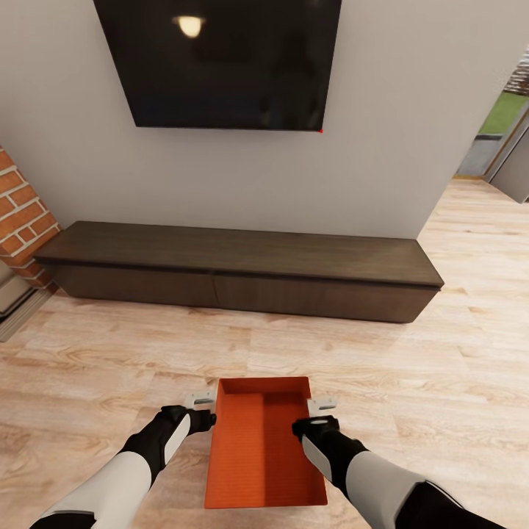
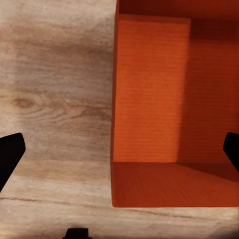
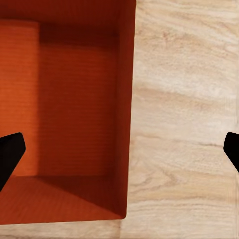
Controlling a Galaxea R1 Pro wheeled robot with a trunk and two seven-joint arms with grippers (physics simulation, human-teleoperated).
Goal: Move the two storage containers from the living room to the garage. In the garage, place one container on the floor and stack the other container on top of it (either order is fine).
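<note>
one orange-red storage container [image 1: 264, 448] shows, sitting between the two arms just in front of the robot on the light wood plank floor [image 1: 110, 360] of the living room. its open top faces up and its long sides run away from the robot. two grippers flank it near its far end: the left gripper [image 1: 200, 401] at the container's left wall, the right gripper [image 1: 321, 406] at its right wall. in the left wrist view the left gripper [image 2: 119, 149] has its two dark fingers spread wide, one over bare planks and one over the container's inside, straddling the wall without touching it. the right gripper [image 3: 119, 149] is spread the same way across the opposite wall. neither grips anything.

past the container's far edge lies an open stretch of plank floor. beyond it one long dark low cabinet [image 1: 242, 272] runs along the pale wall, with one black tv [image 1: 220, 62] mounted above. a brick column [image 1: 22, 213] stands at the cabinet's left end. to the right the floor carries on toward an opening [image 1: 503, 139].
</note>
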